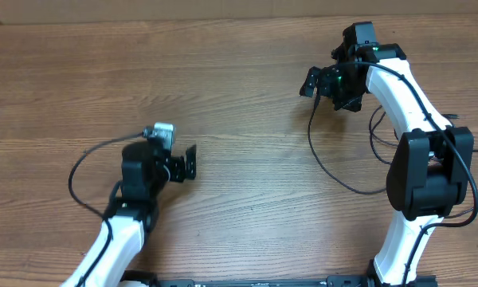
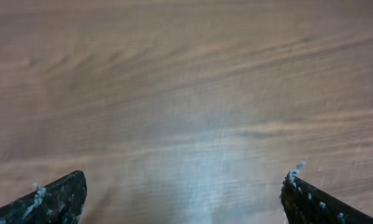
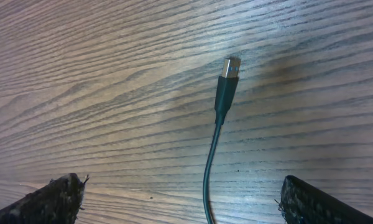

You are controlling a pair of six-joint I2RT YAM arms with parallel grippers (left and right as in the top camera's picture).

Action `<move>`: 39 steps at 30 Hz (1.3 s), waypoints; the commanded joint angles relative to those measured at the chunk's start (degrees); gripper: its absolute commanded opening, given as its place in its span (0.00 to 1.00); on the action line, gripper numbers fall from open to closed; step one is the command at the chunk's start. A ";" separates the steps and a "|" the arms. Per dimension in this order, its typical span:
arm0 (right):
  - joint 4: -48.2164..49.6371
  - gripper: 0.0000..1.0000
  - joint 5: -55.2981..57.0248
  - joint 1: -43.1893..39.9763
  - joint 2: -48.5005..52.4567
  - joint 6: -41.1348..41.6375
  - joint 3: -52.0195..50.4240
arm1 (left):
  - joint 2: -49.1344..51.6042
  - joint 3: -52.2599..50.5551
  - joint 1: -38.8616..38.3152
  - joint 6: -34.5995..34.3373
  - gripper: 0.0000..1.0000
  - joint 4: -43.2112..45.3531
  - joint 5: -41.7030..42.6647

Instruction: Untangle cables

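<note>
Surface: a brown wood-grain table (image 1: 223, 72).
Cable: one thin black cable (image 3: 215, 124) lay flat on it, ahead of the right fingers (image 3: 56, 198), untouched.
Heading: its silver metal plug (image 3: 231, 65) pointed away from that wrist, with the cord trailing back lengthwise.
Count: one plug, two arms.
Fingers: the left fingers (image 2: 56, 196) and the right ones were both spread wide and empty.

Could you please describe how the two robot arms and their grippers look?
The left arm and right arm have white tubular links with black joint housings and thin black wires along them. The left gripper and right gripper are black; their fingertips show whitish scuffs. Small green lights glow on the right wrist.
</note>
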 commanded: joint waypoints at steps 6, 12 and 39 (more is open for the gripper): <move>0.17 1.00 0.13 -0.09 -0.48 0.11 0.42 | -6.45 -8.59 -0.07 1.05 1.00 2.71 -3.32; 0.17 1.00 0.13 -0.09 -0.48 0.11 0.42 | -8.92 -13.79 -0.07 0.28 1.00 6.01 -3.32; 0.17 1.00 0.13 -0.09 -0.48 0.11 0.42 | -22.56 -20.76 -0.07 -3.50 1.00 -1.81 -3.08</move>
